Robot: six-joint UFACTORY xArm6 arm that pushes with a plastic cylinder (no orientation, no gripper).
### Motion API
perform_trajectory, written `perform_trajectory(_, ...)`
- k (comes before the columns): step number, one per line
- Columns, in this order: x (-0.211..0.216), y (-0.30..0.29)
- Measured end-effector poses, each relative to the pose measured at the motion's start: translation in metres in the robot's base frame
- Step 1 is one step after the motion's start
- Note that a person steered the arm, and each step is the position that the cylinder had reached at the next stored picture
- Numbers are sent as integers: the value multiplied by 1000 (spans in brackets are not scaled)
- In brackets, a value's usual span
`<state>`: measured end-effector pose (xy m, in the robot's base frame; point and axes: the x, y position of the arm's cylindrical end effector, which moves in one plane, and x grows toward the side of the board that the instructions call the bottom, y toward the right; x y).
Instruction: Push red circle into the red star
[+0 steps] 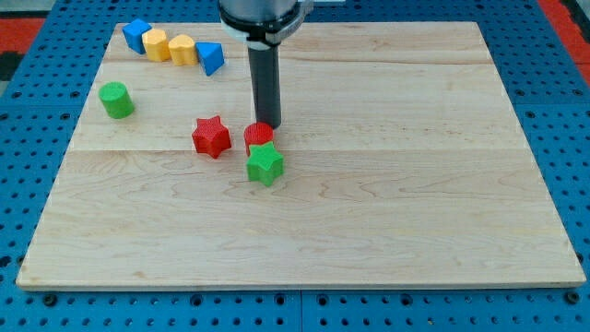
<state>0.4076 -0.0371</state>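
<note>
The red circle (258,135) lies near the board's middle, to the right of the red star (211,136), with a small gap between them. My tip (268,125) stands right at the red circle's upper right edge, touching or nearly touching it. A green star (265,163) sits just below the red circle, touching it.
A green circle (117,100) lies at the view's left. Along the top left runs a row: a blue block (137,35), two yellow blocks (156,43) (182,50) and a blue triangle (211,58). The wooden board (415,184) ends on a blue pegboard surround.
</note>
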Motion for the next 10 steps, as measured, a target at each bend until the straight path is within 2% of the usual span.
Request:
perform_trajectory(1, 3, 20)
perform_trajectory(2, 26, 44)
perform_trajectory(3, 37, 33)
perform_trajectory(5, 28, -16)
perform_trajectory(6, 23, -20)
perform_trajectory(8, -22, -22)
perform_trajectory(9, -42, -5)
perform_trajectory(10, -70, -44)
